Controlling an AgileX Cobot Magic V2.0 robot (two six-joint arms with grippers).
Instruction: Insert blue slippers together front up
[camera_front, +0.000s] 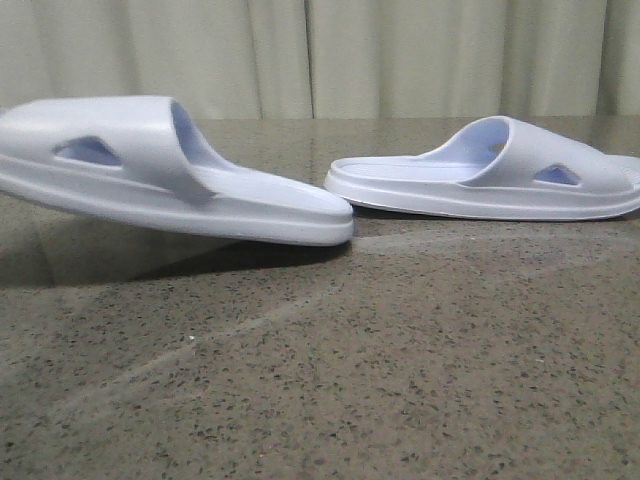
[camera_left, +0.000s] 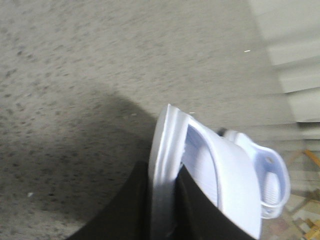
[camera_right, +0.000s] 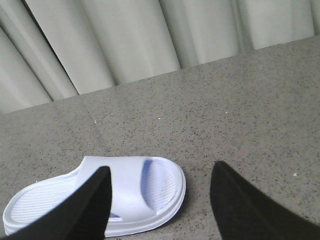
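**Lifting One Slide, Leaving Its Twin on the Stone**

Hanging tilted above the speckled stone table (camera_front: 330, 380) in the front view, the left slipper (camera_front: 170, 170) is casting a dark shadow beneath its thick sole, its rounded end dipping toward the middle. Its smooth moulded foam is showing a wide strap and a triangular side cut-out. The right slipper (camera_front: 490, 175) is lying flat on the tabletop, sole down; the two ends are appearing almost to meet in this view. Broad bare table is stretching toward the camera, and pale pleated curtains (camera_front: 400, 55) are closing off the far edge.

From the left wrist, the left gripper (camera_left: 162, 210) is clamping the lifted slipper's sole rim between its dark fingers (camera_left: 200, 210), the ribbed footbed facing sideways. The second slipper is peeking out just behind it.

From the right wrist, the right gripper (camera_right: 160, 200) is hanging with its black fingers (camera_right: 240, 200) spread apart and holding nothing, above the resting slipper, whose ribbed footbed and broad strap are facing up. Open granite-like surface is running on to the curtains beyond.
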